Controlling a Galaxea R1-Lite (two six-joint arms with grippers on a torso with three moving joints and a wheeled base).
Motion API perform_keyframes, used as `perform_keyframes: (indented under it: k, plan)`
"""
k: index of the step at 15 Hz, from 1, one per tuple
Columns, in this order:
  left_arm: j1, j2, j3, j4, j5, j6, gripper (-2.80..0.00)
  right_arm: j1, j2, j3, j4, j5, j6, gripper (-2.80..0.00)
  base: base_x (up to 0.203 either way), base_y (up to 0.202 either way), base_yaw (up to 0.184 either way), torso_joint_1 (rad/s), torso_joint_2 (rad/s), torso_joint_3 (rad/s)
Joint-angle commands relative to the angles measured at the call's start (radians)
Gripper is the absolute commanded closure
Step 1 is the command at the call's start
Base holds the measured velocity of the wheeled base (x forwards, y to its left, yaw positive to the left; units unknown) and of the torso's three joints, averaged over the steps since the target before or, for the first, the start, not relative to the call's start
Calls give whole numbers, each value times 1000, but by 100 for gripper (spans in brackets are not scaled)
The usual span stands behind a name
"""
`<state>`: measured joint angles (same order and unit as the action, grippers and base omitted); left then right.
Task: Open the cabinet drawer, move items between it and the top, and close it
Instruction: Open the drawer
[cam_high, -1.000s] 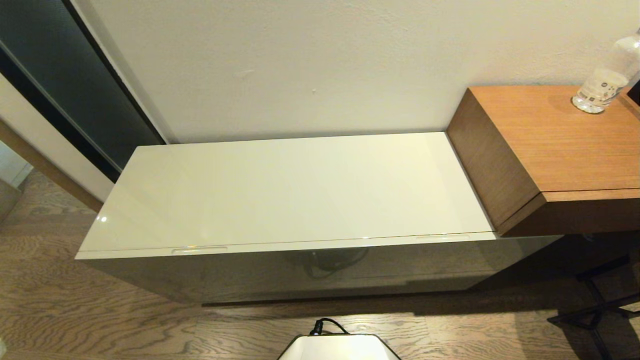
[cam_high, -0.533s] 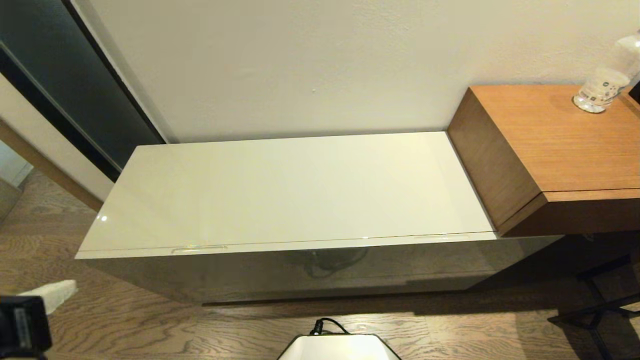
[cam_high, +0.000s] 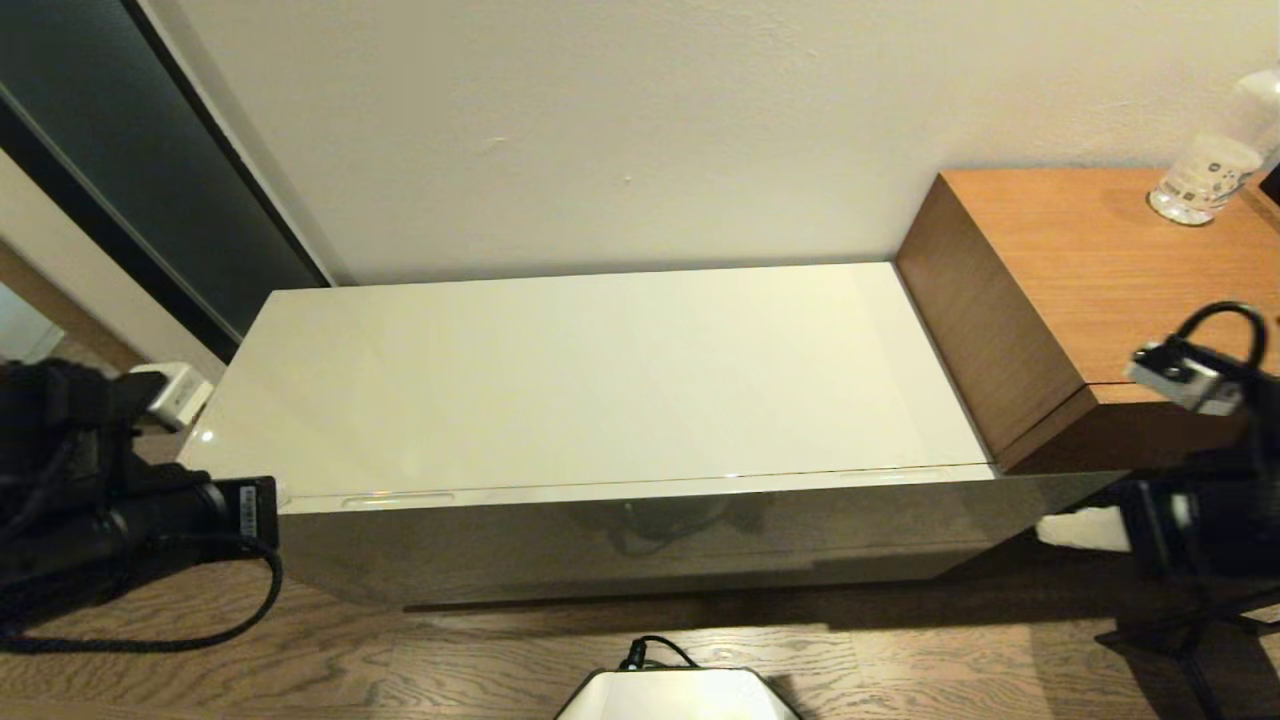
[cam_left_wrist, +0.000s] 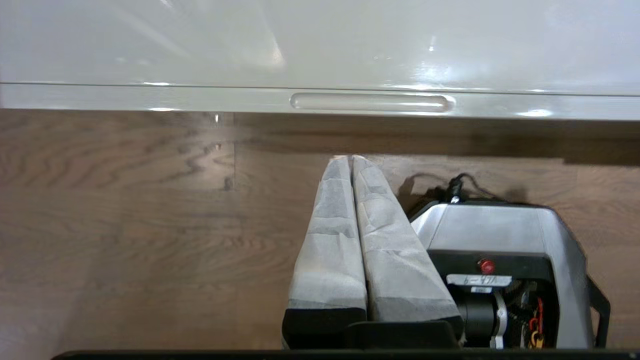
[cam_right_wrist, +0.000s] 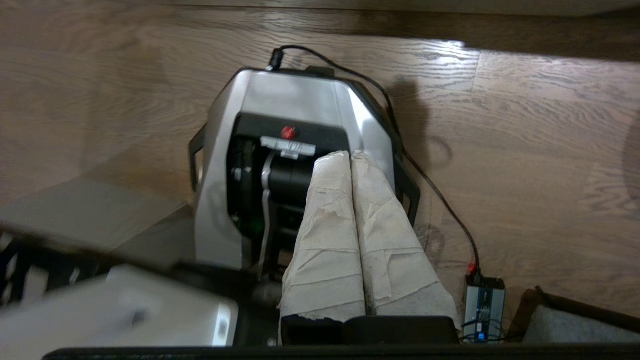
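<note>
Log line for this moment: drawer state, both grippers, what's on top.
drawer: closed | top: nothing on it | left gripper: shut, off the cabinet's left front corner | right gripper: shut, low at its right end

Lighting is warm and moderately dim. The top shows soft glare, with a small bright specular spot near its front-left corner. The cabinet's dark front face mirrors the wood floor, which carries a bright patch and a dark shadow band along the cabinet base. In the right wrist view, the lower-left area is motion-blurred. In the head view, straight lines tilt outward toward the edges.
</note>
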<state>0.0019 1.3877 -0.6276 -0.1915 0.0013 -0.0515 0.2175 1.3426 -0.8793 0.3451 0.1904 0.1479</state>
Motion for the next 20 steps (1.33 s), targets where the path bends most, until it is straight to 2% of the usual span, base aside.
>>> perform_keyframes:
  k: [1,3,5,8,12,15,20]
  plan:
    - [0,132,-49,-11,1,0,0,45,242,-25,-129,-44,15,0,0,0,0,0,0,0]
    - [0,185,-75,-27,1,3,0,65,340,-81,-214,-83,29,0,0,0,0,0,0,0]
    - [0,263,-88,-58,-2,2,0,70,405,-132,-231,-92,34,0,0,0,0,0,0,0]
    - [0,354,-85,-168,-9,10,0,71,449,-173,-233,-92,38,0,0,0,0,0,0,0]
    - [-2,441,-103,-186,-22,22,0,52,480,-196,-226,-102,32,0,0,0,0,0,0,0]
    - [-5,470,-141,-204,-27,45,0,48,497,-201,-227,-164,-18,0,0,0,0,0,0,0]
    - [1,477,-183,-208,-26,43,0,53,552,-223,-229,-208,-18,0,0,0,0,0,0,0]
